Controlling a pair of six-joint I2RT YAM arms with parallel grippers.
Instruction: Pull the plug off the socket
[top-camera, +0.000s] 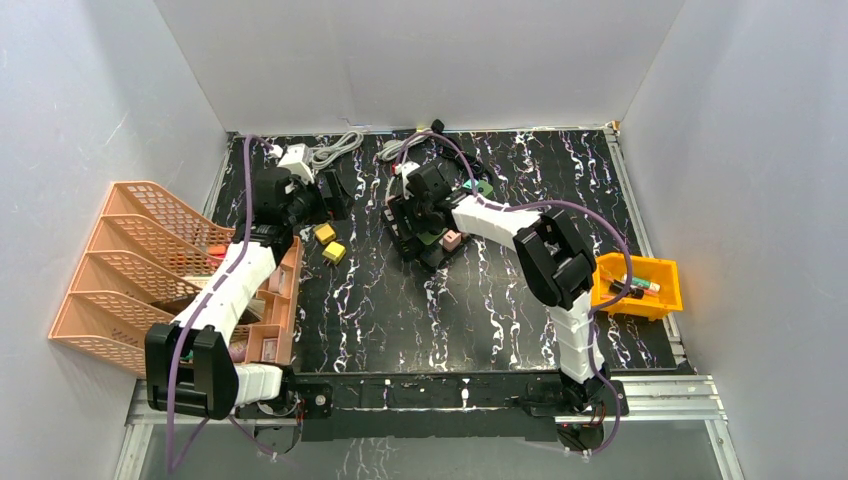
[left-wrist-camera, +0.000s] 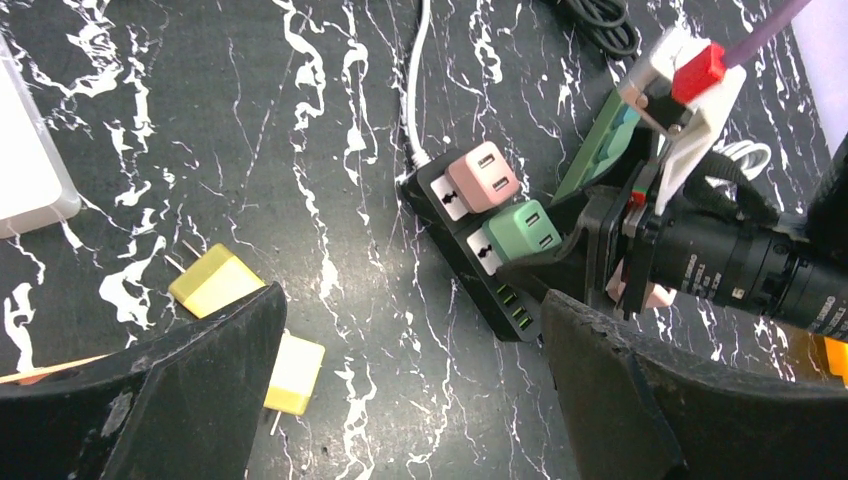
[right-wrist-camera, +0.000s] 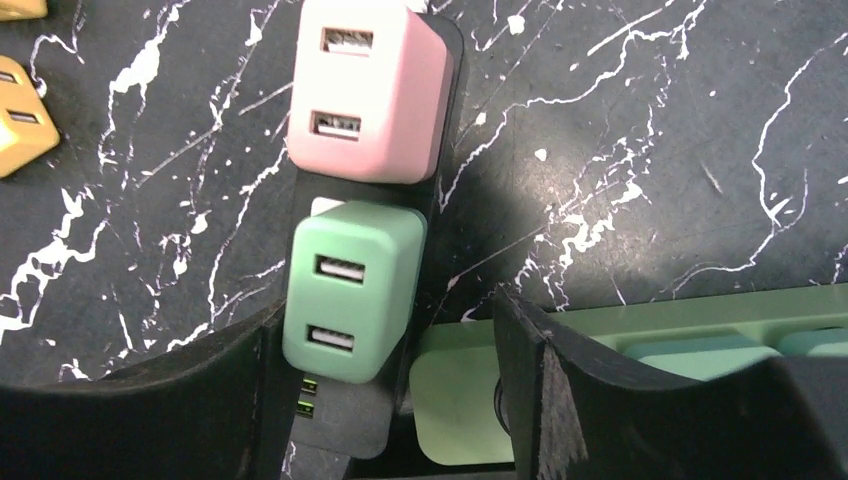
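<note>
A black power strip (right-wrist-camera: 440, 130) lies mid-table and holds a pink plug (right-wrist-camera: 365, 90) and a green plug (right-wrist-camera: 352, 290), both seated; they also show in the left wrist view, pink (left-wrist-camera: 483, 176) and green (left-wrist-camera: 522, 231). My right gripper (right-wrist-camera: 385, 395) is open, its fingers on either side of the green plug's near end; the left finger is close to the plug and a gap stays on the right. In the top view it (top-camera: 412, 215) hangs over the strip (top-camera: 430, 245). My left gripper (left-wrist-camera: 410, 400) is open and empty above the bare table, left of the strip (top-camera: 335, 195).
Two loose yellow plugs (left-wrist-camera: 213, 281) (left-wrist-camera: 295, 372) lie under my left gripper. A green power strip (right-wrist-camera: 640, 335) lies against the black one. A white adapter (top-camera: 296, 157) and grey cable (top-camera: 340, 148) lie at the back. A peach organizer (top-camera: 130, 270) stands left, an orange bin (top-camera: 637, 287) right.
</note>
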